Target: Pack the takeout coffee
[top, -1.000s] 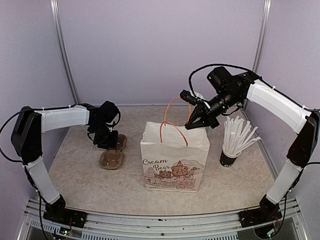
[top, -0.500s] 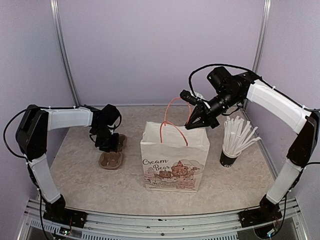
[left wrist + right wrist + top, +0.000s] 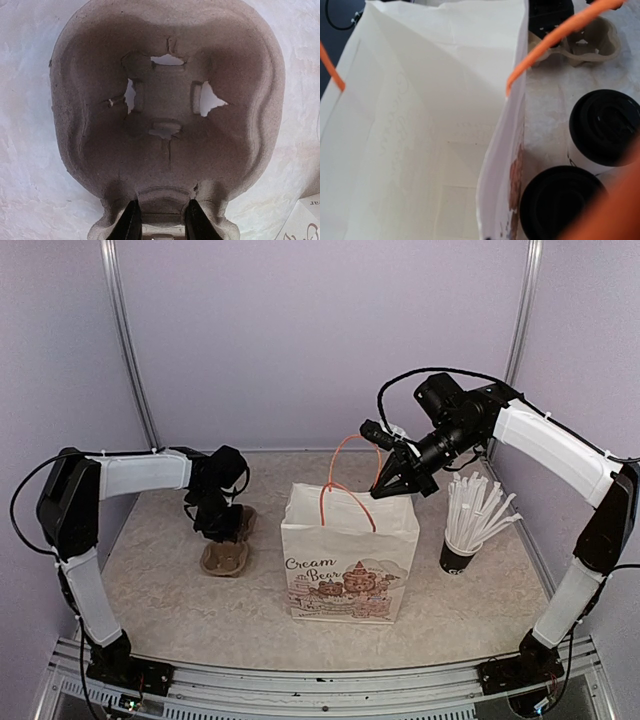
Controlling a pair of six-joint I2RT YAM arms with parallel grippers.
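Left gripper (image 3: 162, 222) jaws pinch the pulp cup carrier (image 3: 100, 150). Right gripper (image 3: 385, 483) jaws hold the paper bag's (image 3: 350, 560) back rim, two lidded cups (image 3: 604, 125) beside the bag.

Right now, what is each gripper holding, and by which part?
Left gripper pinches the cardboard cup carrier at its middle ridge. Right gripper looks shut on the back rim of the paper bag.
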